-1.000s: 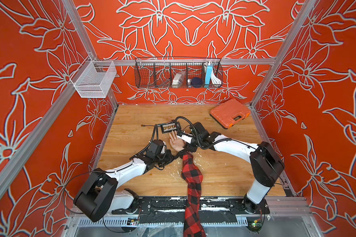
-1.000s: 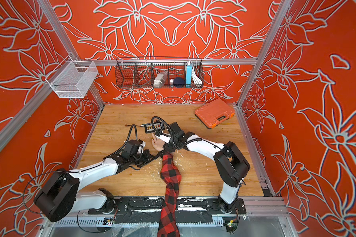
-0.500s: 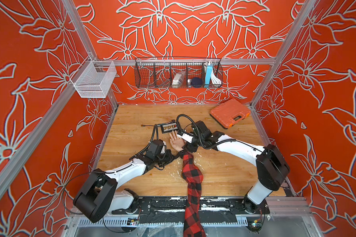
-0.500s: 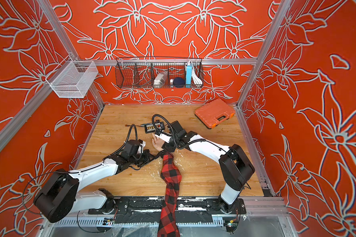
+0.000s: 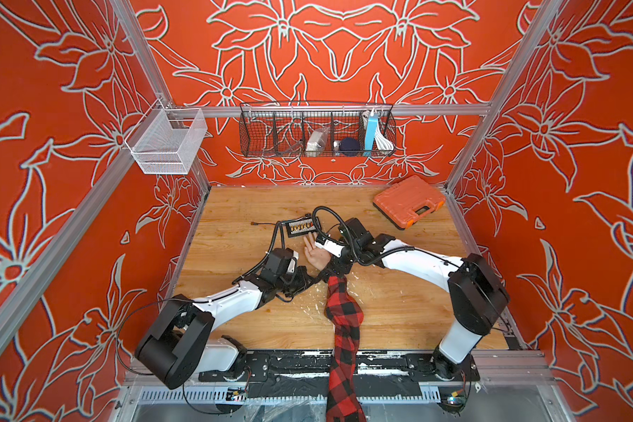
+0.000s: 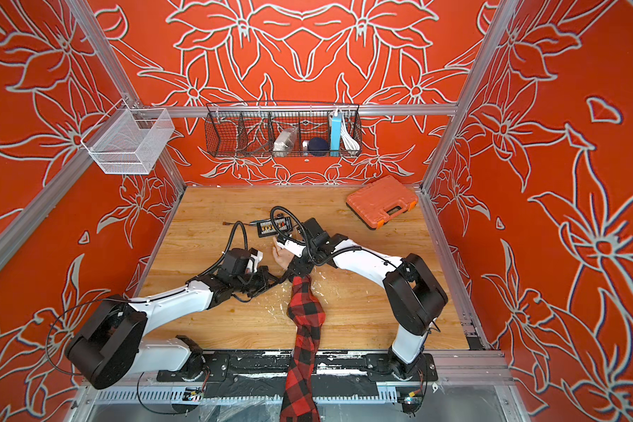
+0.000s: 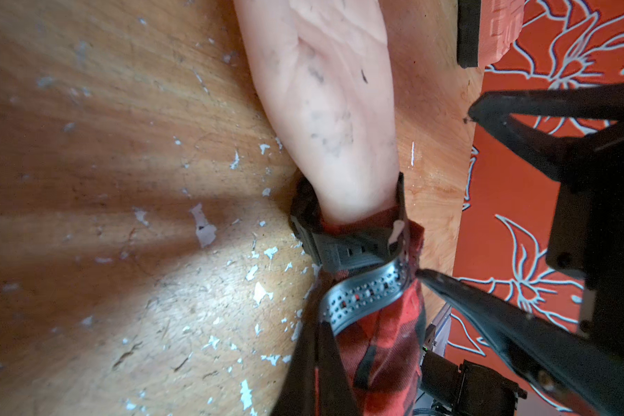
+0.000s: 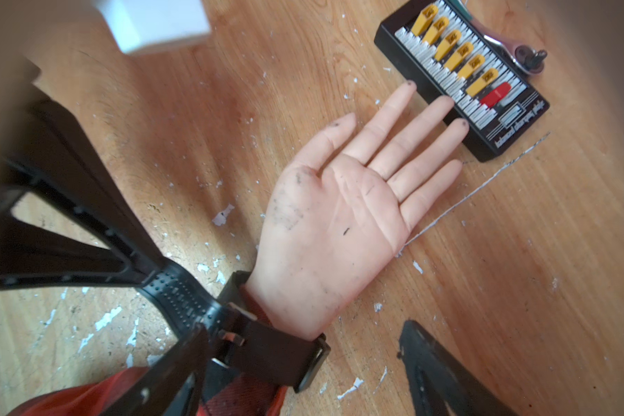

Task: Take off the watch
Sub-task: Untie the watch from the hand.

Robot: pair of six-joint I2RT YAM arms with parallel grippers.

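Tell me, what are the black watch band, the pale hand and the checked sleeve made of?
The black wristwatch band looks like matte rubber or silicone: it bends smoothly and has punched holes. The pale hand seems moulded rubber or plastic, uniform and smudged, so it is probably fake. The red-and-black checked sleeve is woven cloth, soft and wrinkled.

I log the dummy hand (image 5: 317, 255) lying palm-up at the middle of the worktop (image 5: 234, 234), fingertips (image 8: 407, 86) at the edge of the connector board (image 5: 302, 227) behind it. Watch (image 8: 278, 353) on its wrist; sleeve (image 5: 342, 314) trails to the front edge. Carry case (image 5: 408, 201) rear right. Wire basket (image 5: 317, 129) on back wall.
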